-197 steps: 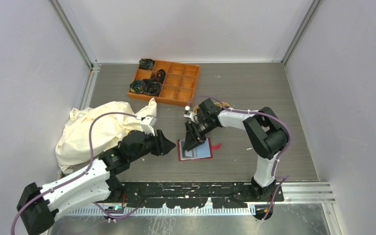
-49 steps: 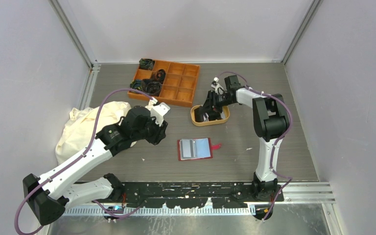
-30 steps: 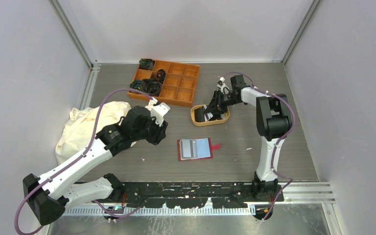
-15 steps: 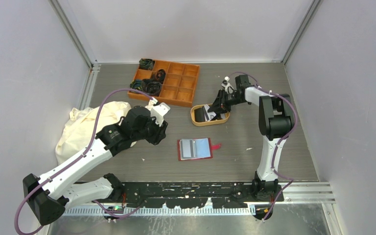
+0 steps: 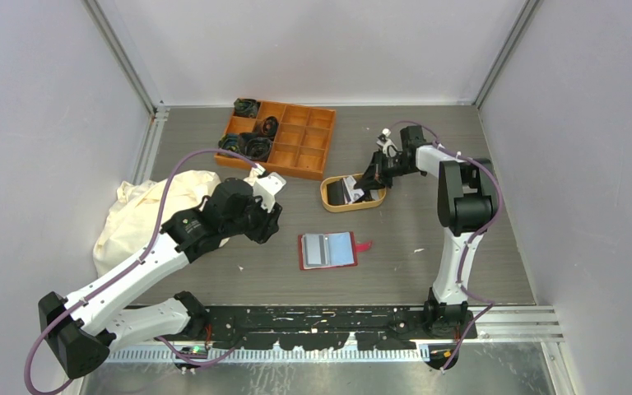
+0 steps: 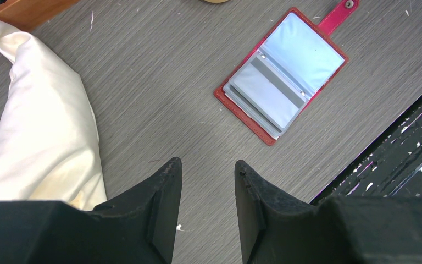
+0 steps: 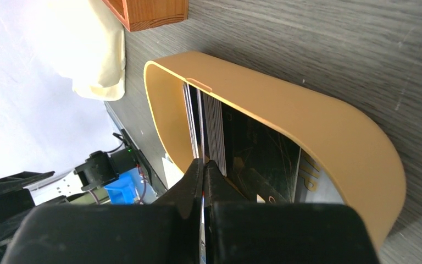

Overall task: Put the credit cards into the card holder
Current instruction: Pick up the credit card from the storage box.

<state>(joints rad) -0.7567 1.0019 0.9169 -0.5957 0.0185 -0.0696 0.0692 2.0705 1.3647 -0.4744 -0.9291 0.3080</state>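
**Right wrist: thin pinch may slip**

Your right gripper (image 7: 203,163) pinches one card (image 7: 200,126) standing in the tray (image 7: 286,104), just behind the open holder (image 5: 327,250); other cards (image 7: 217,132) may drag out. Left gripper (image 6: 207,164) hangs half-open, empty.

Grey wood-grain tabletop (image 5: 395,271) between 3 plain pale walls (image 5: 321,49), even light.

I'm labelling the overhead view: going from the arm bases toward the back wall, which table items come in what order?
Nearest first: card holder → tan tray → orange compartment box. The cream cloth spans too much of that depth to place.
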